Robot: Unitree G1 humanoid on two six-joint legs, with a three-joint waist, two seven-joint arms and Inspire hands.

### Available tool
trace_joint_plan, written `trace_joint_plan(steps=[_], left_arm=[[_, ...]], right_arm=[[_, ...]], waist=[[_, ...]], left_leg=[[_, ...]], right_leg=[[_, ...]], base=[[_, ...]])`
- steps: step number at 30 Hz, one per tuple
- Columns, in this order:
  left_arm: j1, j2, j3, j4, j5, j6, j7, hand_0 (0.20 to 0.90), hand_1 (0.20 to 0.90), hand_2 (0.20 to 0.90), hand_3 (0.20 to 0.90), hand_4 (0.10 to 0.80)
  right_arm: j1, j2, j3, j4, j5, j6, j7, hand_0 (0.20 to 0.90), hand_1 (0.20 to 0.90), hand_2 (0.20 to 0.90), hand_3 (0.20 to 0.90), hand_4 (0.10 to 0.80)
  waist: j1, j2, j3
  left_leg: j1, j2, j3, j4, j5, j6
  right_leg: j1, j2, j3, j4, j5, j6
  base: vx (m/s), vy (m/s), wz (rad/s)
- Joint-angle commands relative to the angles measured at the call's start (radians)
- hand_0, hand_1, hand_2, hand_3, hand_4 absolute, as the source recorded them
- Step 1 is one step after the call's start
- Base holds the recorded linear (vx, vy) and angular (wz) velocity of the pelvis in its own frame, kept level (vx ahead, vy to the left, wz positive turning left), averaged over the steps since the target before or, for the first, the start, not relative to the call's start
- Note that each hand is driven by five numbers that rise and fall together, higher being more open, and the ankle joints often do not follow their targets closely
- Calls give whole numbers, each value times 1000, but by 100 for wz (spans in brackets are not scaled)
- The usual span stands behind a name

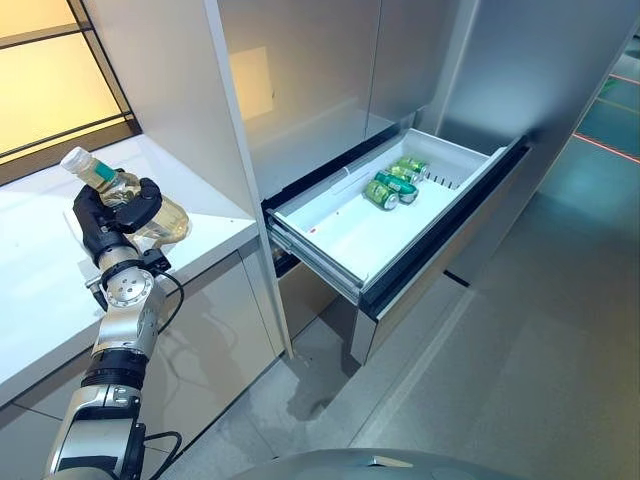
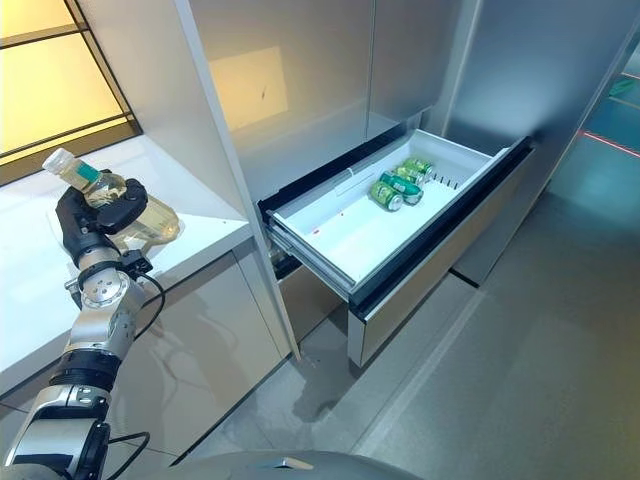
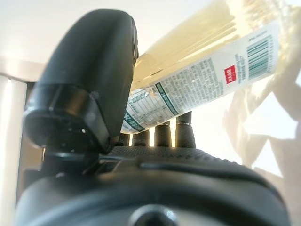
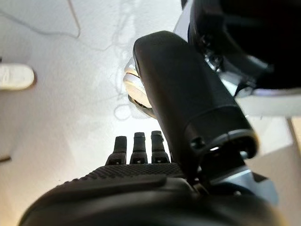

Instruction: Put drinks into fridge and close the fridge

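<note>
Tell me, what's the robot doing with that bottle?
The robot's left hand has its fingers curled round a clear bottle of yellowish drink, holding it tilted over the white counter. Beside it, the fridge drawer stands pulled open, with green cans lying at its far end. The bottle is not in the drawer yet. The right hand hangs over the floor, holding nothing.

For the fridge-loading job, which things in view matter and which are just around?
Part of the job:
- bottle, tilted, held in the left hand over the counter
- open fridge drawer
- green cans already lying in the drawer

Just around:
- right hand, holding nothing, over the floor
- a person's white shoe
</note>
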Motion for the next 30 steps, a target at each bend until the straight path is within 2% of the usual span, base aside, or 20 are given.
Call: trace_joint_plan(steps=[1, 9, 12, 14, 15, 16, 18, 22, 23, 25, 30], left_arm=[[-269, 166, -23, -195, 64, -128, -59, 300, 300, 300, 200, 100], [-291, 212, -46, -345, 78, -124, -121, 300, 300, 300, 200, 100], [-293, 235, -60, -404, 107, -111, -139, 300, 300, 300, 200, 100], [-298, 248, -70, -408, 109, -121, -157, 300, 300, 300, 200, 100], [-301, 245, -89, -417, 114, -121, -164, 300, 300, 300, 200, 100], [-311, 247, -103, -430, 108, -106, -178, 300, 300, 300, 200, 100], [-323, 260, -118, -448, 86, -93, -206, 300, 300, 300, 200, 100], [-304, 280, -134, -534, 76, -66, -227, 300, 300, 300, 200, 100], [-281, 284, -129, -569, 73, -72, -229, 300, 300, 300, 200, 100], [-259, 281, -123, -599, 89, -77, -224, 300, 300, 300, 200, 100], [-227, 274, -120, -627, 104, -100, -225, 300, 300, 300, 200, 100]], right_arm=[[-98, -28, 32, -69, 3, -83, 6, 900, 900, 900, 900, 800], [-152, -45, 105, -209, -6, -110, 15, 900, 900, 900, 900, 800], [-171, -54, 134, -321, -16, -109, 38, 900, 900, 900, 900, 800], [-183, -47, 151, -292, -18, -199, 28, 900, 900, 900, 900, 800], [-202, -19, 162, -222, -40, -280, 1, 900, 900, 900, 900, 800], [-222, 4, 181, -188, -52, -325, -24, 900, 900, 900, 900, 800], [-244, 21, 211, -195, -53, -360, -40, 900, 900, 900, 900, 800], [-255, 6, 265, -456, -36, -287, -14, 900, 900, 900, 900, 800], [-253, -17, 289, -596, -21, -243, 0, 900, 900, 900, 900, 800], [-253, -38, 309, -720, -3, -207, 11, 900, 900, 900, 900, 800], [-267, -61, 338, -881, 22, -220, 43, 900, 900, 900, 900, 800]], waist=[[27, 29, -24], [56, 31, -30], [66, 32, -32], [75, 38, -34], [85, 45, -37], [96, 52, -39], [109, 58, -42], [124, 54, -38], [126, 50, -31], [125, 48, -25], [126, 43, -16]], left_leg=[[74, -46, -41, 8, -189, 23], [64, -48, -58, 7, -183, 20], [60, -48, -65, 7, -181, 19], [55, -48, -72, 7, -178, 20], [52, -50, -75, 7, -178, 23], [53, -52, -77, 7, -181, 26], [55, -55, -79, 7, -184, 28], [53, -55, -81, 7, -182, 25], [52, -55, -84, 7, -178, 22], [50, -55, -87, 7, -175, 21], [44, -57, -92, 7, -168, 20]], right_leg=[[-67, -8, 25, 19, 20, 73], [-65, -13, 6, 13, 24, 73], [-67, -15, 0, 12, 23, 73], [-68, -13, 0, 15, 24, 72], [-69, -13, -2, 15, 22, 73], [-65, -15, -7, 12, 19, 71], [-59, -18, -17, 9, 15, 70], [-56, -26, -29, 8, 15, 76], [-57, -28, -32, 9, 17, 78], [-58, -28, -33, 10, 20, 78], [-64, -29, -32, 11, 26, 79]], base=[[-32, -4, 5], [-17, -3, 4], [-25, 0, 4], [-21, 23, 6], [-8, 68, 5], [-1, 85, 6], [-2, 57, 8], [-31, 6, 7], [-52, -8, 10], [-46, -3, 11], [-40, 3, 4]])
